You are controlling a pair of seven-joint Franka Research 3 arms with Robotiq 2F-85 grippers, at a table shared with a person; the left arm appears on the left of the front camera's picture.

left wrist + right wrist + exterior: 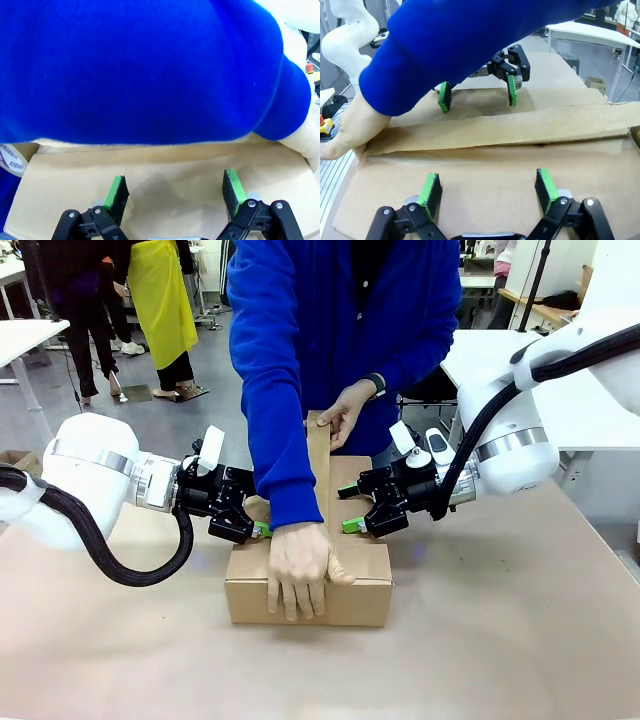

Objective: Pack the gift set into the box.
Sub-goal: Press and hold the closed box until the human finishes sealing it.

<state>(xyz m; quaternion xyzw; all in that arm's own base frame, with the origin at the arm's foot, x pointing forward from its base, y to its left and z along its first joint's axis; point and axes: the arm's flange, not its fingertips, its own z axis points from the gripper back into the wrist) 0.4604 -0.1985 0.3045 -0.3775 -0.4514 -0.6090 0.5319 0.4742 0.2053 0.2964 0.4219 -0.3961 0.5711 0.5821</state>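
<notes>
We're at sealing — both jaws spread, pinning the big brown cardboard box's [308, 585] flaps at 9 and 3 o'clock while the person's hand [298, 570] lays brown tape [319, 465]; next, just hold.

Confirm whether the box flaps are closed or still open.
Closed. The box has its top flaps folded flat, with a strip of brown tape running along the seam, pressed at the front by the person's hand. Both end effectors rest open on the flaps.

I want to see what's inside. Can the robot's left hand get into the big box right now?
Probably not. The box has its flaps closed; the person's hand presses tape across the top seam. The left gripper, open, rests on a closed flap, so nothing inside looks reachable.
</notes>
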